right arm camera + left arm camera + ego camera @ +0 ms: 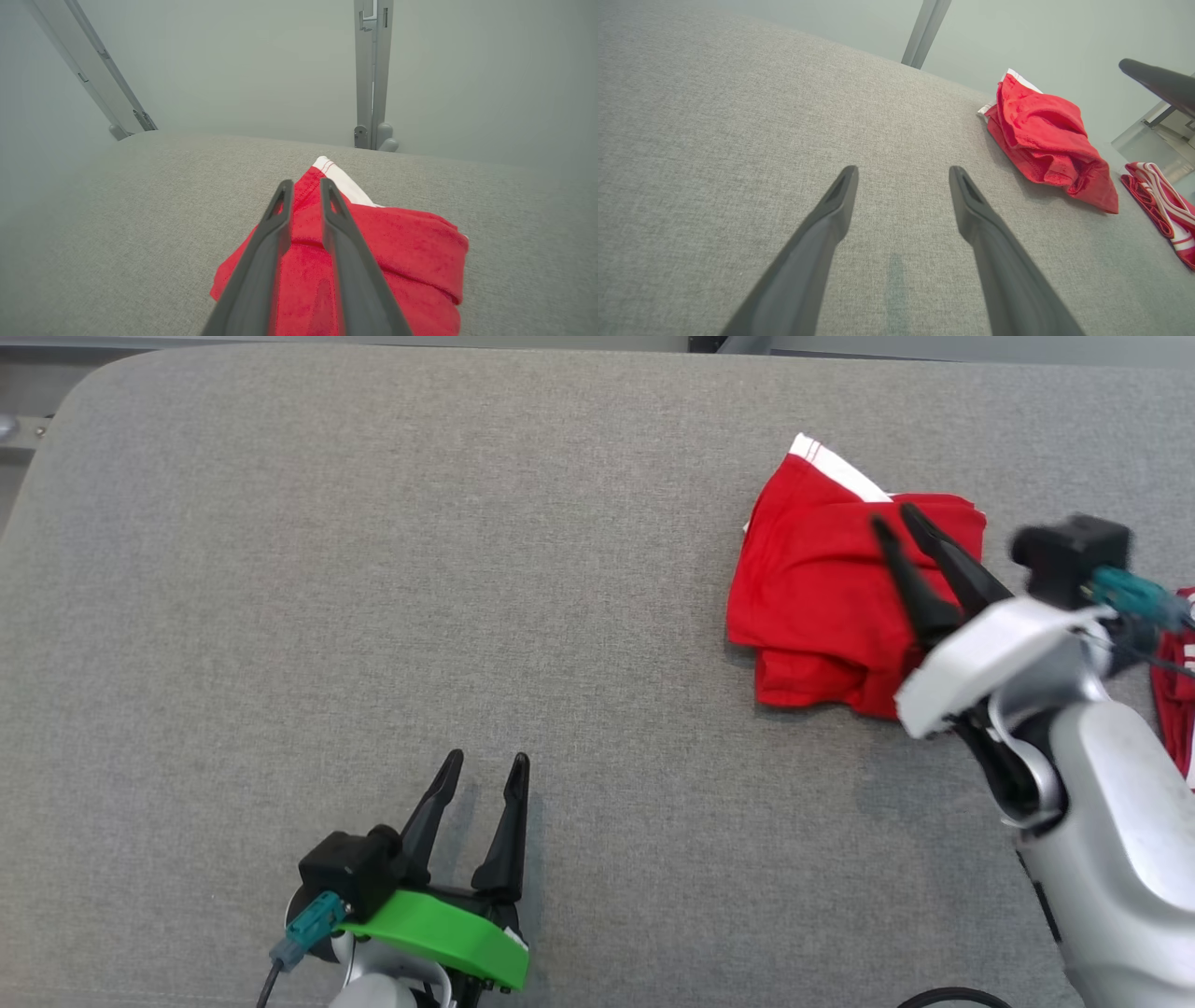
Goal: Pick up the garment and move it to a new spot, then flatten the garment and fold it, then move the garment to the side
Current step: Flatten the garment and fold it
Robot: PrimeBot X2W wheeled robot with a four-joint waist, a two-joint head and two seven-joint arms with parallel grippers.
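The garment [812,588] is red with a white-edged hem. It lies folded in a bundle at the right of the grey padded table [373,569], and also appears in the left wrist view [1041,135]. My right gripper [894,520] hovers over its far right part, fingers a little apart. In the right wrist view the garment [397,242] lies under the gripper [306,184], with nothing pinched in the narrow gap. My left gripper [485,765] rests open near the front middle of the table, well left of the garment, fingers spread over bare cloth [903,172].
A second red-and-white striped cloth [1178,681] lies at the table's right edge, beside my right forearm, and is seen again in the left wrist view [1162,200]. Grey frame posts [373,74] rise behind the table's far edge. The table corners are rounded.
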